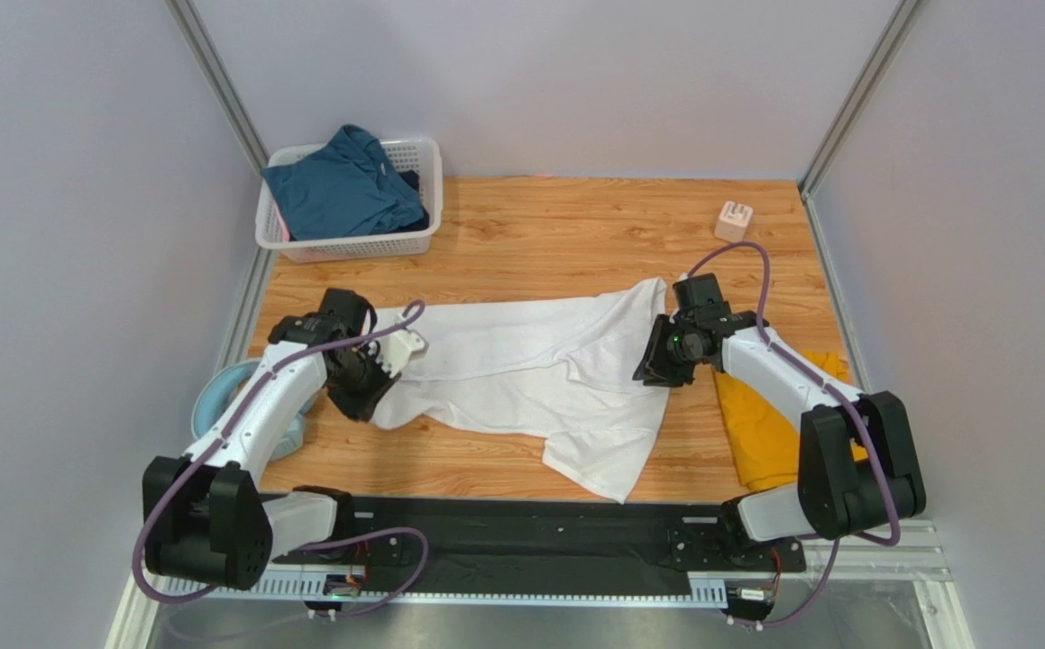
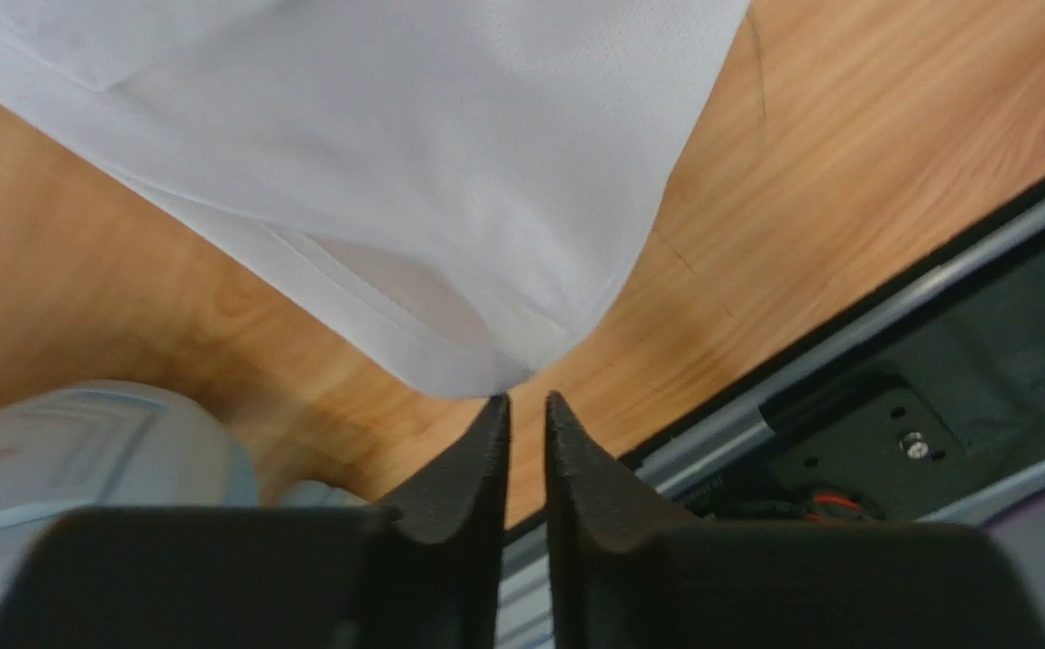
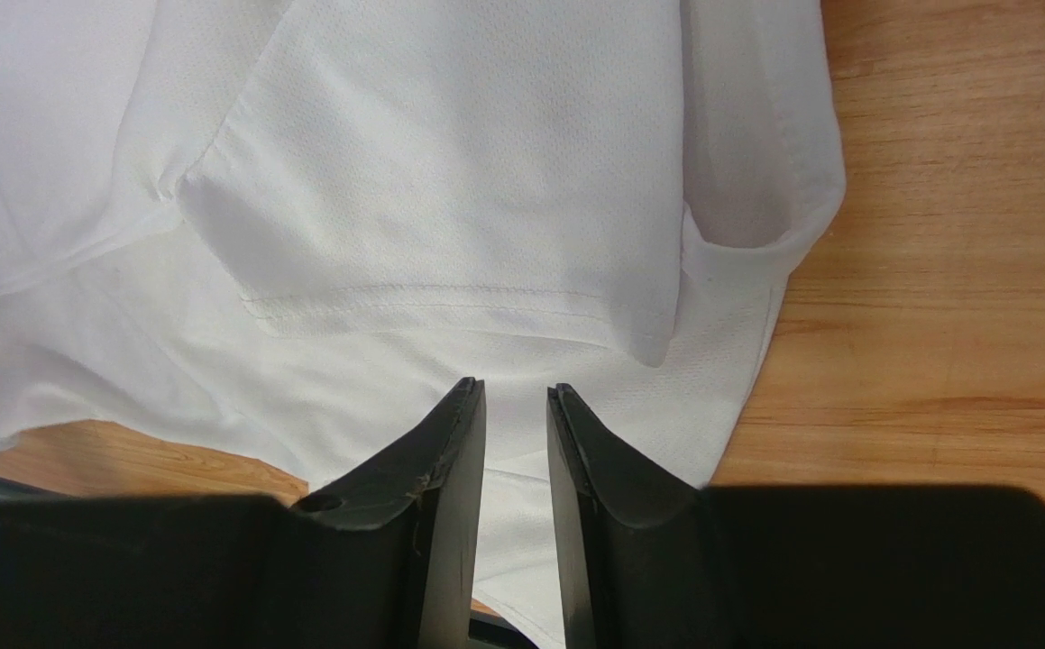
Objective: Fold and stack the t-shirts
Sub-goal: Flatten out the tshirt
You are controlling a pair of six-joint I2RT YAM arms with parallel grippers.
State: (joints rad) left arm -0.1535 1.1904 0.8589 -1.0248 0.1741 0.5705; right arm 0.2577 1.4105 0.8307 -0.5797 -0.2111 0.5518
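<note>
As you look overhead, count three t-shirts: white t-shirt mid-counter; teal t-shirt at 11 o'clock; yellow t-shirt at 4 o'clock; wrist views alone show left end effector and right end effector barely parted, empty.

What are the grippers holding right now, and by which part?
Apparently nothing. The left gripper is slightly open just off a corner of the white t-shirt. The right gripper is slightly open over its hemmed edge, not clamping it.
</note>
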